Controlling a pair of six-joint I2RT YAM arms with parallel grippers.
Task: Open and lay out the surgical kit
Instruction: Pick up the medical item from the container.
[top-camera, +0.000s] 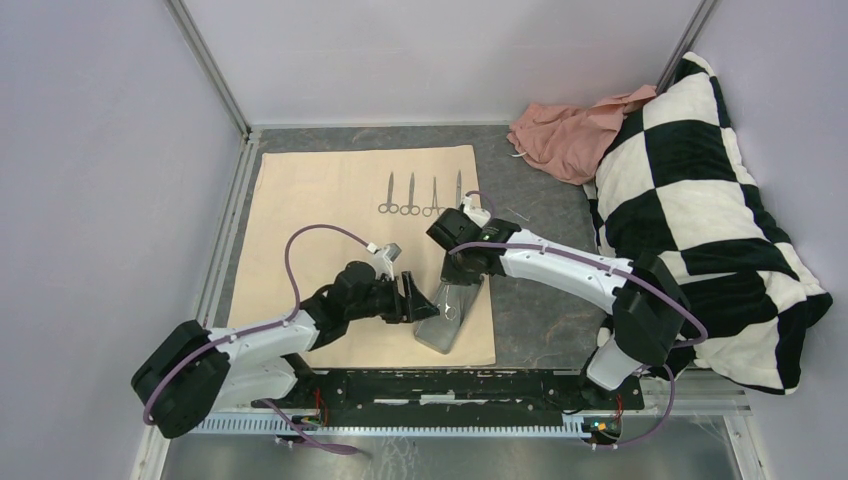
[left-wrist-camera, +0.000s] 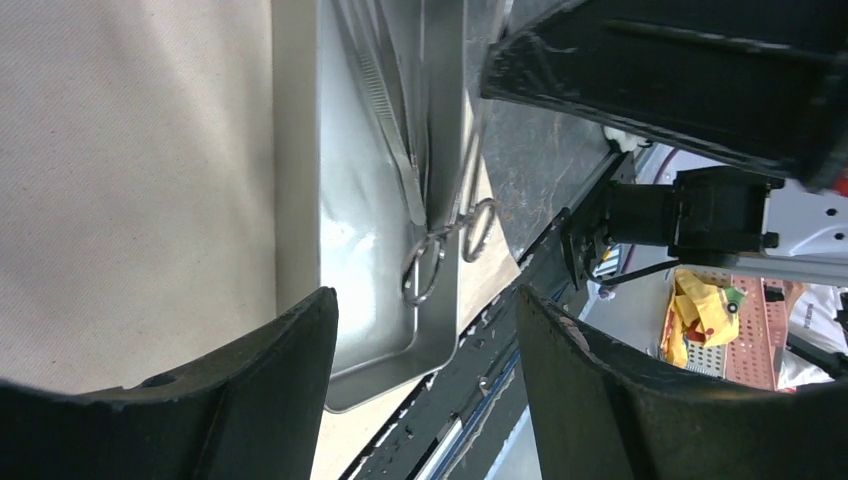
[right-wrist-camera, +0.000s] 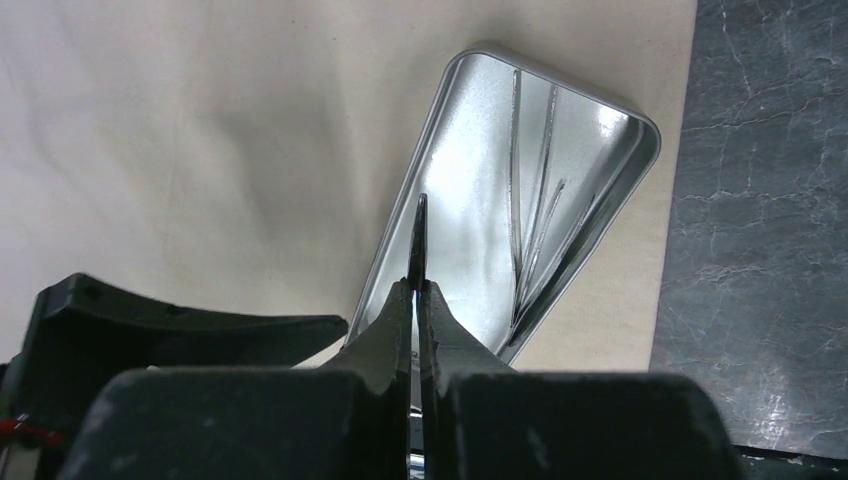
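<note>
Since the cloth wrap (top-camera: 320, 210) lies spread flat over the left and middle of the counter (top-camera: 540, 290), the opening is judged done and the laying-out is the step in hand.

Left hand (top-camera: 420, 300): fingers spread, holding nothing, poised just beside the left side of the steel tray (top-camera: 447, 325).

Far part of the cloth: four laid-out instruments (top-camera: 422, 195) in a neat row, apart from one another, ring handles toward the arms where visible.

The tray sits skewed at the cloth's near right corner. Slim remaining instruments (left-wrist-camera: 440, 245) lie inside, crowded against one long wall.

Right hand (right-wrist-camera: 420, 290): fingers pressed together above the tray's far end. A thin dark sliver projects from the tips; it belongs to a ring-handled instrument held there.

Recommendation: one ringed piece is already picked and held up by the right hand, its handles toward the open left hand, which can take it. Set the piece in line with the row, same way round, where bare cloth remains on the left.

Surface: dark, marbled grey. At far right, a crumpled pink cloth (top-camera: 565, 135) rests against a black-and-white checkered pillow (top-camera: 700, 200) along the right wall. Walls pale lilac, with metal frame posts (top-camera: 210, 65) at the far corners.
</note>
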